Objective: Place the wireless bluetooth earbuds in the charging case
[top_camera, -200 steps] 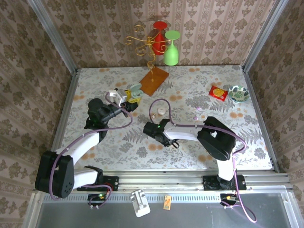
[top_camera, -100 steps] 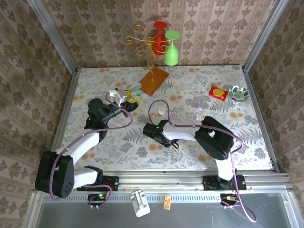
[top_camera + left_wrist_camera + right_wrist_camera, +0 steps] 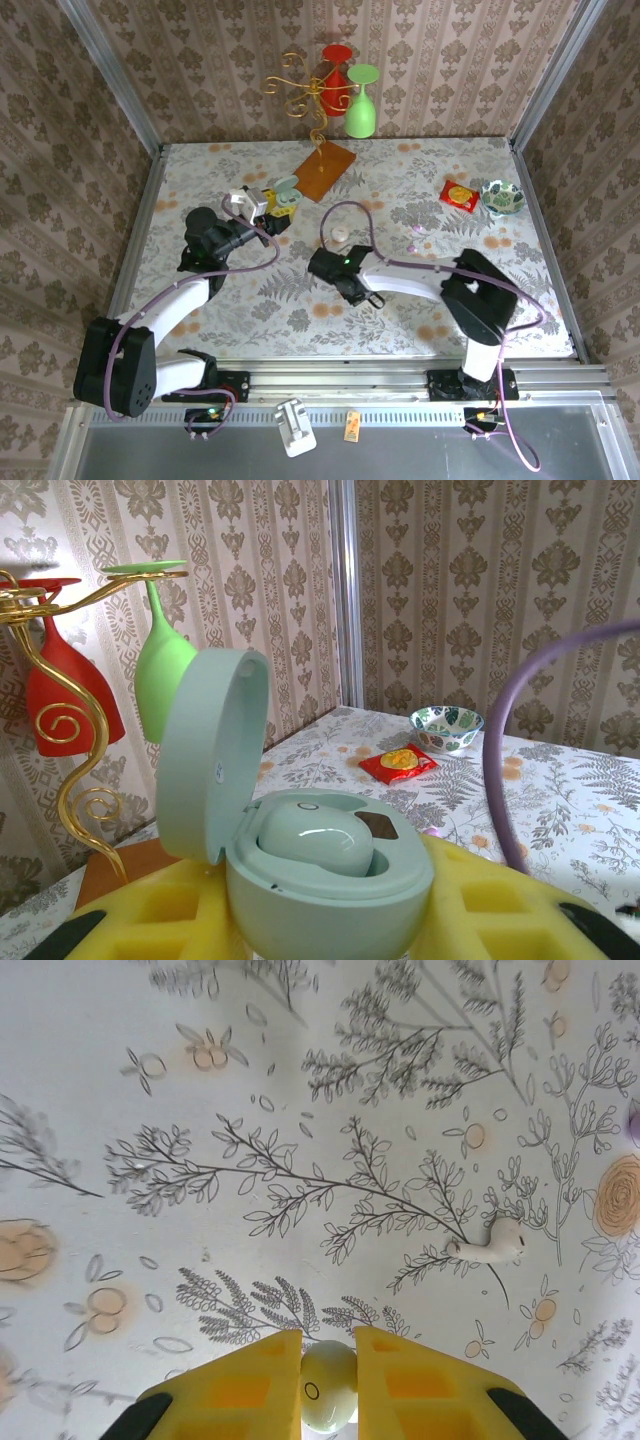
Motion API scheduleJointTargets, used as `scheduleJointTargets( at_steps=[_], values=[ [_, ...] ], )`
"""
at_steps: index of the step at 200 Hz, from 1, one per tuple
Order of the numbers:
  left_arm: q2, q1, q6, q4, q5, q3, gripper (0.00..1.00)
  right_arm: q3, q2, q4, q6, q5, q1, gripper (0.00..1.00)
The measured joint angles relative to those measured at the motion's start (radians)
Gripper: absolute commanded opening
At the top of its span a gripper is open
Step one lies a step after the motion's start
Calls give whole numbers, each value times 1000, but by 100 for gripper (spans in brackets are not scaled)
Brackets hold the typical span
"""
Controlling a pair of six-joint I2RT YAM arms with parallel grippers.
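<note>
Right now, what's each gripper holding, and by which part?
Left gripper: open green charging case, by its base's sides. Right gripper: pale green earbud, pinched across its body.

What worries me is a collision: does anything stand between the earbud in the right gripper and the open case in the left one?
Nothing visible does. The right gripper pinches the earbud over the table; the case in the left gripper stands open. Only a purple cable loops near that path.
</note>
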Motion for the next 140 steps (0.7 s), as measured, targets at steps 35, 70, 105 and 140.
scheduleJointTargets(
  at_steps=[35, 70, 105, 140],
  values=[
    [2, -6, 0, 5, 3, 0, 30, -45, -137, 69, -16, -132, -76, 19],
    [14, -23, -1, 29, 3, -20, 30, -59, -234, 112, -15, -280, -164, 19],
    [50, -53, -12, 70, 3, -58, 30, -56, -291, 127, -15, -373, -210, 20],
    [108, -69, -53, 151, 4, -88, 29, -15, -324, 132, -11, -443, -231, 20]
  ],
)
